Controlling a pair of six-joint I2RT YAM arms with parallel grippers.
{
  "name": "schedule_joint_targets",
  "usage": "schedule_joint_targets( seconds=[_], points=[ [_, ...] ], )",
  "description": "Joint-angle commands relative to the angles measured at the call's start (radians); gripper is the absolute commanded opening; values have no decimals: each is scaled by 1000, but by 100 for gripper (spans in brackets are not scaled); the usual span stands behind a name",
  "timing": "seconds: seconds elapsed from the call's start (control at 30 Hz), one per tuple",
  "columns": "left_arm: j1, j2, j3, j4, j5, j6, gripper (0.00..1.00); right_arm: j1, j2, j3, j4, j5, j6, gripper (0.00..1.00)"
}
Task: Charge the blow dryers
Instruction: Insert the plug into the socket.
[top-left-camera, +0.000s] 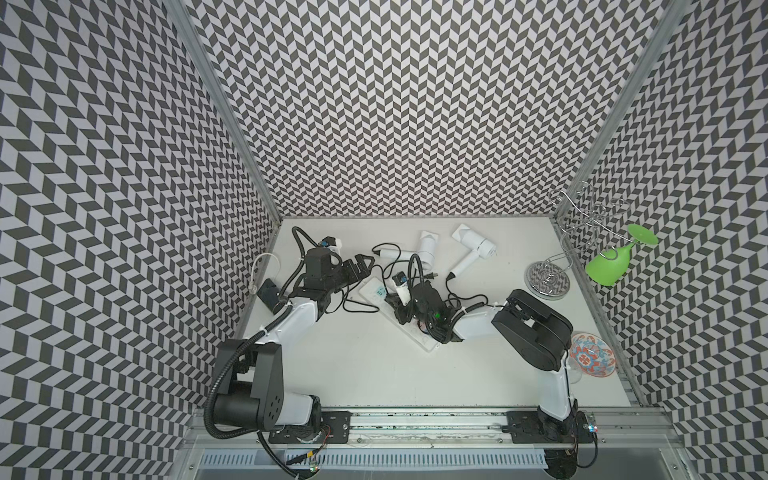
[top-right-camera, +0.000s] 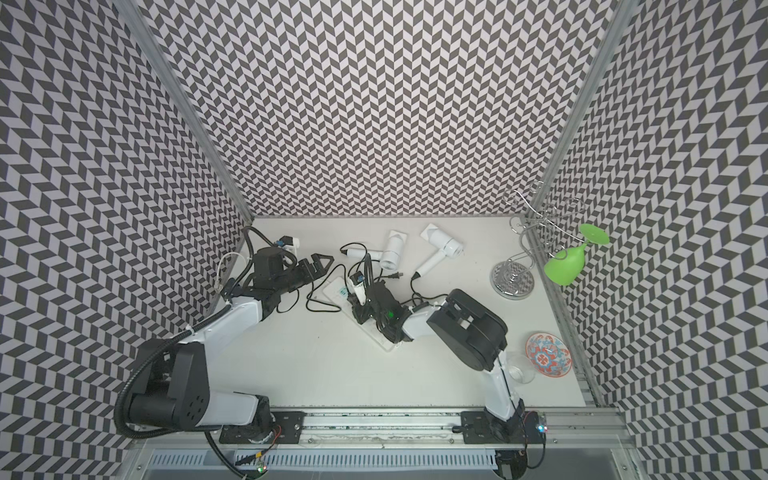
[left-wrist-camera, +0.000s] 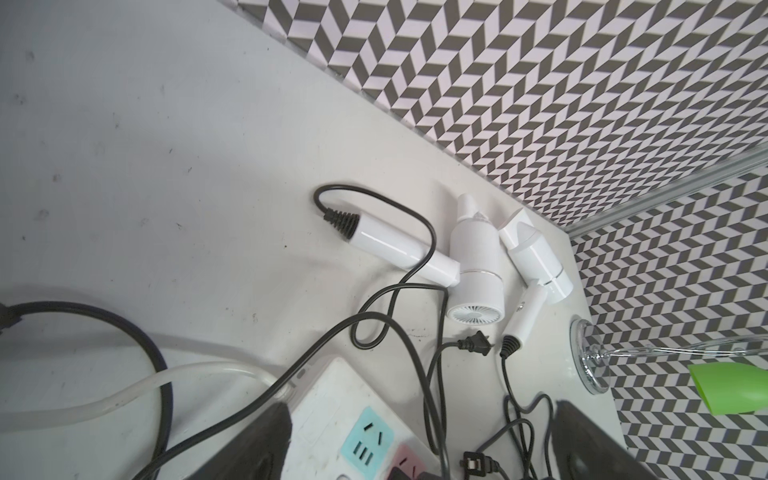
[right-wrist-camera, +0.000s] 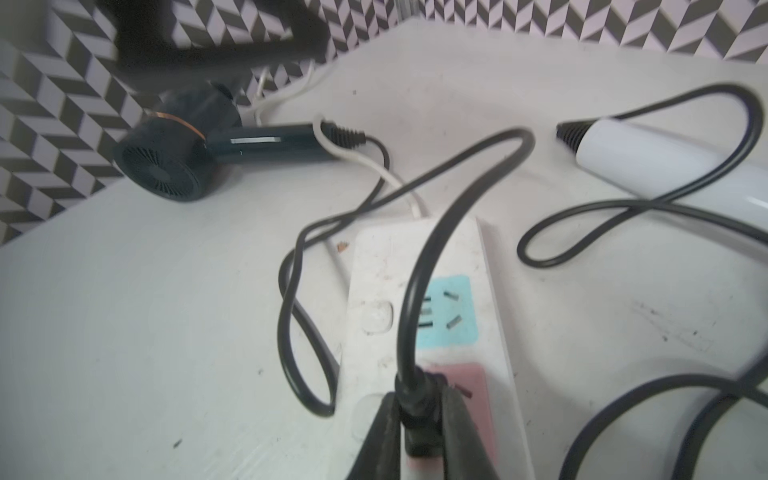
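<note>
Two white blow dryers lie near the back wall, and both also show in the left wrist view. A dark blow dryer lies by the left wall. The white power strip lies slantwise mid-table. My right gripper is shut on a black plug that stands on the strip's pink socket. My left gripper hangs open over the strip's far end, holding nothing. Two loose plugs lie on the table beside the strip.
Black cords loop over the strip and the table around it. A chrome glass rack holding a green glass stands at the right wall. A patterned dish and a clear glass sit at front right.
</note>
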Motion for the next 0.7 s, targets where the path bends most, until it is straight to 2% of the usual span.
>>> schedule_joint_targets(
  seconds=[0.0,0.3,0.6,0.67],
  points=[
    [-15,-58,-22,35,-19,-36,99,12,-24,8,-156,7,9,27],
    [-68,-183,-56,-1,-30,-67,99,12,-143,59,-198,-29,22,43],
    [-112,-395,-156,-92,-65,-77,98,-36,-410,-119,-252,-31,47,56],
    [-114,-453,-196,-101,-68,-96,98,-51,-487,-188,-255,-31,51,65]
  ],
)
